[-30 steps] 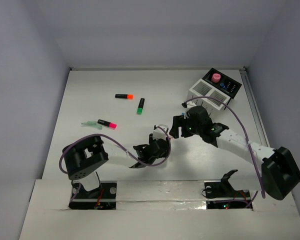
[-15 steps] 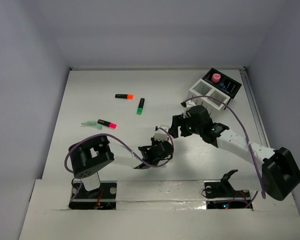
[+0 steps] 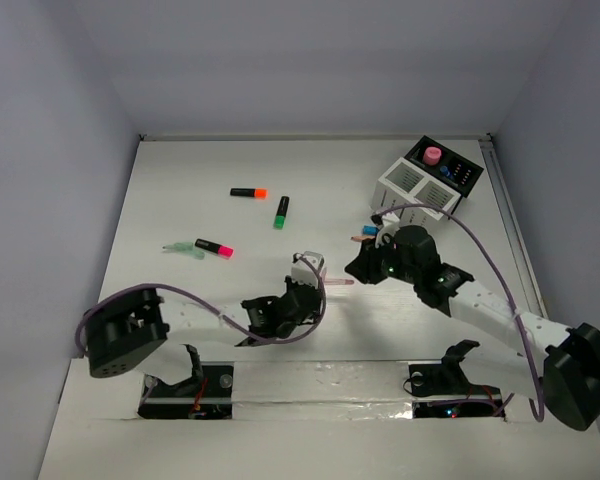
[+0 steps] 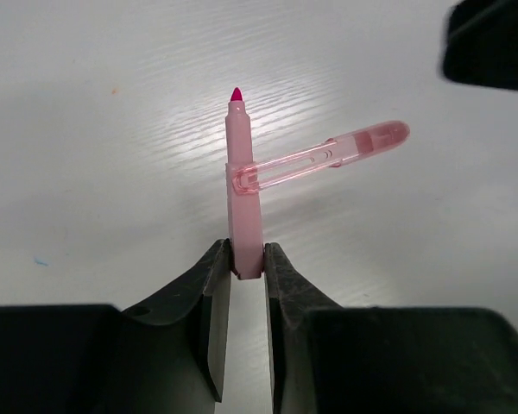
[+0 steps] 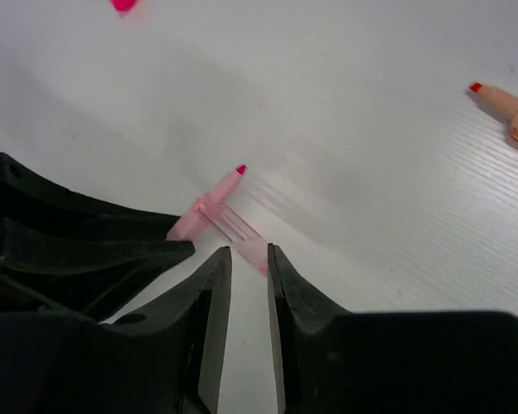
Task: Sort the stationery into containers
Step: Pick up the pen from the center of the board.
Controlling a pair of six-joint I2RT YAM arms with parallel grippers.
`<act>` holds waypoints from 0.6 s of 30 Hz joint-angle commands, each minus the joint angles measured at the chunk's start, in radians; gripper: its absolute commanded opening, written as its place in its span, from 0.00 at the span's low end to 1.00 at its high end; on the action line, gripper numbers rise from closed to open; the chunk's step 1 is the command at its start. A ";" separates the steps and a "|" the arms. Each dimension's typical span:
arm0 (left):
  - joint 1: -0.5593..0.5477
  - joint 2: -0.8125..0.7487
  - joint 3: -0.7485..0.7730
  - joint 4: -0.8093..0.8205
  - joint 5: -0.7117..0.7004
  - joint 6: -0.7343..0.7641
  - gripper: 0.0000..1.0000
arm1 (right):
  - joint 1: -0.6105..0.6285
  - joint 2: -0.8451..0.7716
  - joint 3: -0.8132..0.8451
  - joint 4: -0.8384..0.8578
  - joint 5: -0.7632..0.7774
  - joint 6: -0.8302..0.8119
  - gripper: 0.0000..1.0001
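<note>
I'm looking down on a white table (image 3: 180, 200) with a faint wood grain. Pale grey walls box it in: a back wall (image 3: 310, 60) along the far edge, a left wall (image 3: 50, 200) and a right wall (image 3: 575, 140). A thin metal rail (image 3: 508, 215) runs along the table's right edge. A white board (image 3: 320, 420) lies across the near edge. My left wrist view shows a tiny blue mark (image 4: 40, 260) and an orange speck (image 4: 115, 89) on the tabletop.

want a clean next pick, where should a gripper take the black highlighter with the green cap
Probably the middle of the black highlighter with the green cap, from straight above. It lies flat on the white table, running nearly near to far, so close across its narrow width, left to right.
</note>
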 commanded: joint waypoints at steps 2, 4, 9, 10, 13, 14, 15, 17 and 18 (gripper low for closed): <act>0.034 -0.194 -0.041 0.111 0.162 0.080 0.00 | 0.003 -0.077 -0.030 0.220 -0.165 -0.017 0.33; 0.066 -0.257 -0.067 0.126 0.244 0.089 0.00 | 0.003 -0.094 -0.031 0.274 -0.216 -0.015 0.56; 0.126 -0.449 -0.106 0.132 0.369 0.080 0.00 | 0.003 -0.158 -0.039 0.352 -0.294 -0.008 0.82; 0.137 -0.471 -0.113 0.131 0.397 0.078 0.00 | 0.003 -0.184 -0.036 0.352 -0.283 -0.018 0.83; 0.137 -0.540 -0.123 0.132 0.436 0.077 0.00 | 0.003 -0.212 -0.025 0.351 -0.280 -0.029 0.86; 0.146 -0.558 -0.124 0.131 0.446 0.077 0.00 | 0.003 -0.214 -0.016 0.357 -0.305 -0.023 0.85; 0.146 -0.564 -0.124 0.131 0.453 0.075 0.00 | 0.003 -0.214 -0.016 0.369 -0.318 -0.023 0.84; 0.146 -0.583 -0.127 0.137 0.478 0.071 0.00 | 0.003 -0.214 -0.019 0.421 -0.352 -0.001 0.81; 0.146 -0.586 -0.130 0.148 0.483 0.066 0.00 | 0.003 -0.212 -0.014 0.432 -0.361 0.002 0.73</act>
